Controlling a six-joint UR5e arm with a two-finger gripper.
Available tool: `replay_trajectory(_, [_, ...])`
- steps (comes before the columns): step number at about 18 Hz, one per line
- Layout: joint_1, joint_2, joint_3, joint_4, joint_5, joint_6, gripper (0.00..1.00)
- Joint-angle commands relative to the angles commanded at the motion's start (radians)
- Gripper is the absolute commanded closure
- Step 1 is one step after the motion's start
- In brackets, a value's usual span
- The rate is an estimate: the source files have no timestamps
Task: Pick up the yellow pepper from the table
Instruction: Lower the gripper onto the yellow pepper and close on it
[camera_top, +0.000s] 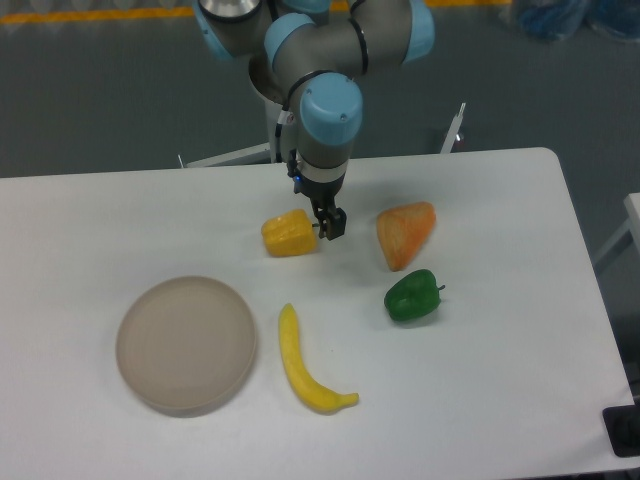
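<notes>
The yellow pepper (288, 233) lies on its side on the white table (120, 220), a little left of centre, stem pointing right. My gripper (330, 224) hangs just off the pepper's stem end, its dark fingers pointing down well above the tabletop. It holds nothing. From this angle I cannot make out the gap between the fingers.
A pale orange wedge-shaped piece (404, 234) lies right of the gripper, a green pepper (412, 296) below it. A banana (305, 362) lies at the front centre. A round beige plate (186, 343) sits at the front left. The arm's base (300, 110) stands behind the table.
</notes>
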Motion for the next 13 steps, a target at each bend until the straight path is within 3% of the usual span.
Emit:
replay_trajectory(3, [-0.025,-0.012,-0.02,0.057,0.0,-0.002,0.0])
replay_trajectory(9, [-0.046,-0.028,-0.034,0.071,-0.017,-0.054,0.0])
replay_trajectory(13, [-0.071,-0.064,-0.034,0.118,-0.017,-0.097,0.01])
